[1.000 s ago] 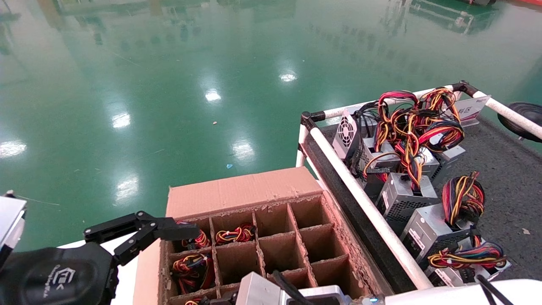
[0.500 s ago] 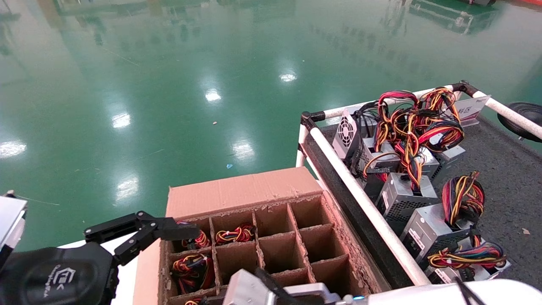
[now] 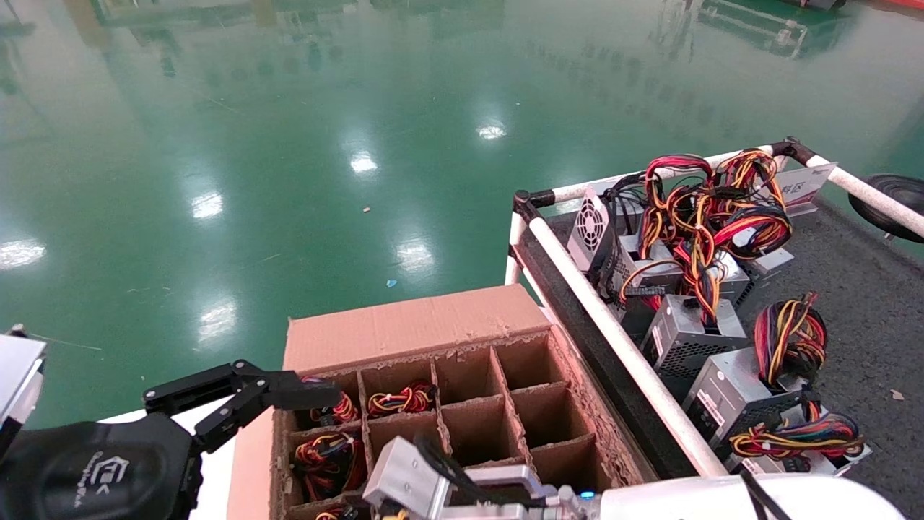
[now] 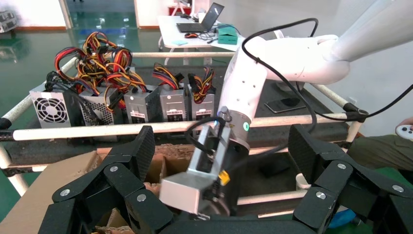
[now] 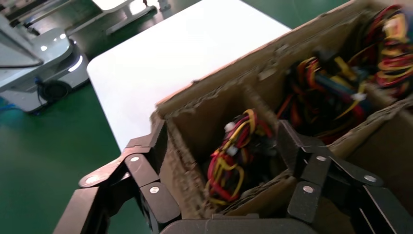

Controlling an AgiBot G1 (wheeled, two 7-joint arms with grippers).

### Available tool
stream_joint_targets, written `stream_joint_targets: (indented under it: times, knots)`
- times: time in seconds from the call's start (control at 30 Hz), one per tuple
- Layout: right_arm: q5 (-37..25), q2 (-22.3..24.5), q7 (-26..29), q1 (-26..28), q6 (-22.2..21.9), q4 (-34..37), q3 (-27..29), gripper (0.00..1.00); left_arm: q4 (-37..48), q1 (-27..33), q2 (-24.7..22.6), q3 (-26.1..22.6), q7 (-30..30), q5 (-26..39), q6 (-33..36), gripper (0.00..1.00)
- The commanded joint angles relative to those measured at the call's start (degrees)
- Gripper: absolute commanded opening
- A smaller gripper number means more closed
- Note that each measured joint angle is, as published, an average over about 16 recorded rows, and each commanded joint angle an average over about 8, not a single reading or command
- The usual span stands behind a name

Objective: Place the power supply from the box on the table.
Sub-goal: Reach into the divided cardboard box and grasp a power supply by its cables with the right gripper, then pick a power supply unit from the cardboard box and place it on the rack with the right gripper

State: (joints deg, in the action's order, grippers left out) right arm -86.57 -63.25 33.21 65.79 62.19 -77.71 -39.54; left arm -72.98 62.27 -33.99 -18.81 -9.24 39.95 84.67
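The brown box (image 3: 404,325) with its cardboard grid sits low in the head view; several left-hand cells hold power supplies, seen as coloured wire bundles (image 3: 326,456). My right arm's wrist (image 3: 408,480) hangs over the box's near-left cells and hides its own fingers there. In the right wrist view my right gripper (image 5: 222,134) is open, one finger (image 5: 146,161) outside the box wall (image 5: 175,161) and the other over a divider, straddling a cell with a power supply (image 5: 234,156). My left gripper (image 3: 303,396) hovers open at the box's far-left corner, holding nothing. The grey felt table (image 3: 873,310) lies to the right.
A white pipe rail (image 3: 613,332) separates box and table. Several power supplies (image 3: 693,332) with tangled wires lie on the table along the rail. Glossy green floor (image 3: 325,144) spreads beyond. A white surface (image 5: 195,53) lies beside the box.
My right arm has swung left and farther over the box's near-left cells. The left arm has not moved.
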Motion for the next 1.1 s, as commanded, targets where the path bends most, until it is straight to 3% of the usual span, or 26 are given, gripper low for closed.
stream_joint_targets:
  times: [0.03, 0.7, 1.1]
  knots:
    - [-0.23, -0.06, 0.89, 0.38, -0.23, 0.00, 0.08, 0.00, 0.00, 0.00, 0.00, 0.00, 0.00, 0.00, 0.00, 1.00]
    - [-2.12, -0.24, 4.98, 1.96, 1.41, -0.09, -1.22, 0.00, 0.00, 0.01, 0.01, -0.03, 0.02, -0.02, -0.01, 1.00]
    - [3.71, 0.95, 10.93, 3.85, 5.25, -0.12, 0.36, 0.00, 0.00, 0.01, 0.02, -0.05, 0.02, -0.03, -0.02, 1.00]
